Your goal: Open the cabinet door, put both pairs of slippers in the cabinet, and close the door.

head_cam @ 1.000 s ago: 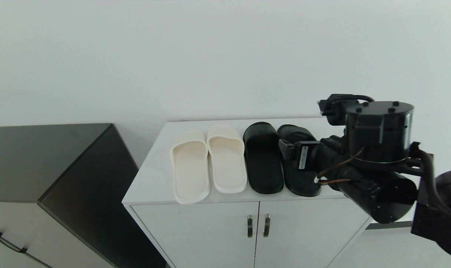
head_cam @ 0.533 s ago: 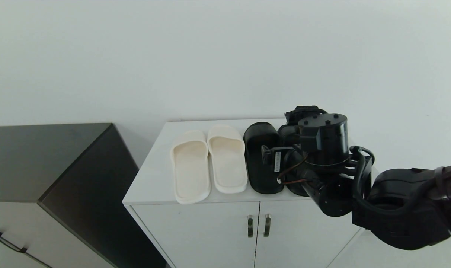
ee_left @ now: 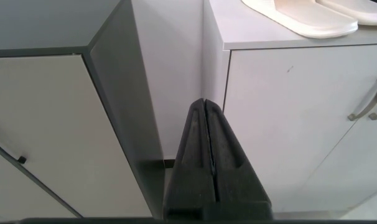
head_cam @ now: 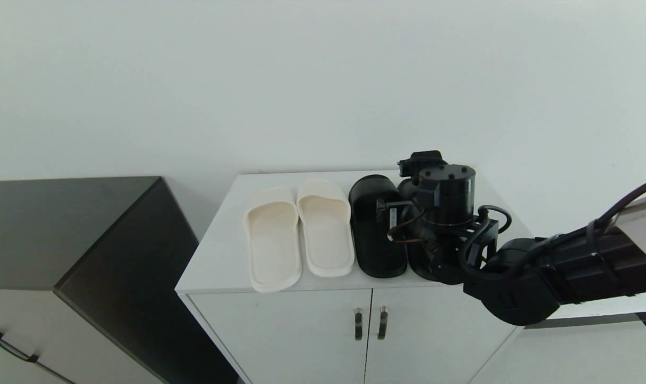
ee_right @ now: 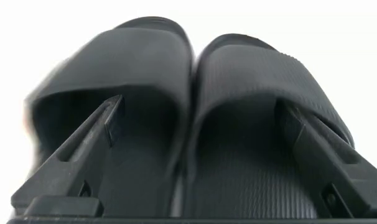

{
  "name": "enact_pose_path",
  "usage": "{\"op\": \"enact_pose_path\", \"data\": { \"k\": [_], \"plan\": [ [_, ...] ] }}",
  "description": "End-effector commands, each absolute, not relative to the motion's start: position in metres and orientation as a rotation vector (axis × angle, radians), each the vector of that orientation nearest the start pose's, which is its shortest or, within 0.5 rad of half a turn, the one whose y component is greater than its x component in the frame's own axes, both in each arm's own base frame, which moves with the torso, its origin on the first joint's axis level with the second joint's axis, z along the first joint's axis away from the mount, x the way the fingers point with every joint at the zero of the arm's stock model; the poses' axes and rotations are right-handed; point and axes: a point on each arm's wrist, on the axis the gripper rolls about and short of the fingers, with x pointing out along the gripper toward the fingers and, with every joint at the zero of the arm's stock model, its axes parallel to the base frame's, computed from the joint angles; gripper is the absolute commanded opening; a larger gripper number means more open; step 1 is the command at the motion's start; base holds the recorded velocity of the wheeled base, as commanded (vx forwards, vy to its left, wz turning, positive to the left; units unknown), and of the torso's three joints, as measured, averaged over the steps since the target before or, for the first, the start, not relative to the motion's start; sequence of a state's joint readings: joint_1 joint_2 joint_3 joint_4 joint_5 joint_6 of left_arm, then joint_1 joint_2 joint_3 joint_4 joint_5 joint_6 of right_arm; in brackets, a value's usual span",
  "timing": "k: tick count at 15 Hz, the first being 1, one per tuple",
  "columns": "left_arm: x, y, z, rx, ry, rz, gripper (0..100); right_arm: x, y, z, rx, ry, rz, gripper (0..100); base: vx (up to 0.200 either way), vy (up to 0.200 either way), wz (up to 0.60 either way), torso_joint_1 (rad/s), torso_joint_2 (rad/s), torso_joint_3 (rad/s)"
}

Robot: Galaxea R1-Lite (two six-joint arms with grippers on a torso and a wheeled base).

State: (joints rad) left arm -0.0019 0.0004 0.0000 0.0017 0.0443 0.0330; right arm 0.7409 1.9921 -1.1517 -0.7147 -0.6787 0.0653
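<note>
Two pairs of slippers lie side by side on the white cabinet's top (head_cam: 221, 250): a cream pair (head_cam: 299, 234) on the left and a black pair (head_cam: 376, 229) on the right. The right arm's wrist (head_cam: 445, 213) hangs over the right black slipper and hides most of it. In the right wrist view my right gripper (ee_right: 199, 104) is open, one finger over each black slipper (ee_right: 132, 68), with their adjoining sides between the fingers. Both cabinet doors (head_cam: 280, 336) are closed. My left gripper (ee_left: 204, 109) is shut and empty, low down, facing the gap beside the white cabinet.
A dark-topped cabinet (head_cam: 62, 229) with a drawer handle stands to the left of the white one, separated by a narrow gap. Two metal door handles (head_cam: 370, 322) sit at the doors' meeting edge. A plain white wall runs behind.
The right arm has swung in from the right and reached farther over the cabinet top, now covering the right black slipper. The slippers and doors have not moved.
</note>
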Motion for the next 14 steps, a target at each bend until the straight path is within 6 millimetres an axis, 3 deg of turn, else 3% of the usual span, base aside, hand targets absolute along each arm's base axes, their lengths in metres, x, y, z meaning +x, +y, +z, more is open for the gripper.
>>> {"op": "enact_pose_path", "data": {
  "k": [1,4,5,10,14],
  "plan": [
    [-0.023,0.001,0.075,0.032,0.004,0.043,0,0.312,0.254,0.173,-0.026,0.103,0.04,100,0.0,0.0,0.0,0.0,0.0,0.0],
    [-0.023,0.001,0.075,0.032,0.002,0.043,0,0.316,0.257,0.175,-0.018,0.094,0.04,100,0.0,0.0,0.0,0.0,0.0,0.0],
    [-0.023,0.001,0.075,0.032,0.002,0.043,0,0.317,0.258,0.175,-0.016,0.092,0.039,0,0.0,0.0,0.0,0.0,0.0,0.0],
    [-0.023,0.001,0.075,0.031,0.002,0.043,0,0.318,0.258,0.177,-0.01,0.085,0.037,0,0.0,0.0,0.0,0.0,0.0,0.0],
    [-0.023,0.001,0.075,0.02,0.0,0.043,0,0.304,0.246,0.201,0.021,0.047,0.043,0,0.0,0.0,0.0,0.0,0.0,0.0]
  ]
}}
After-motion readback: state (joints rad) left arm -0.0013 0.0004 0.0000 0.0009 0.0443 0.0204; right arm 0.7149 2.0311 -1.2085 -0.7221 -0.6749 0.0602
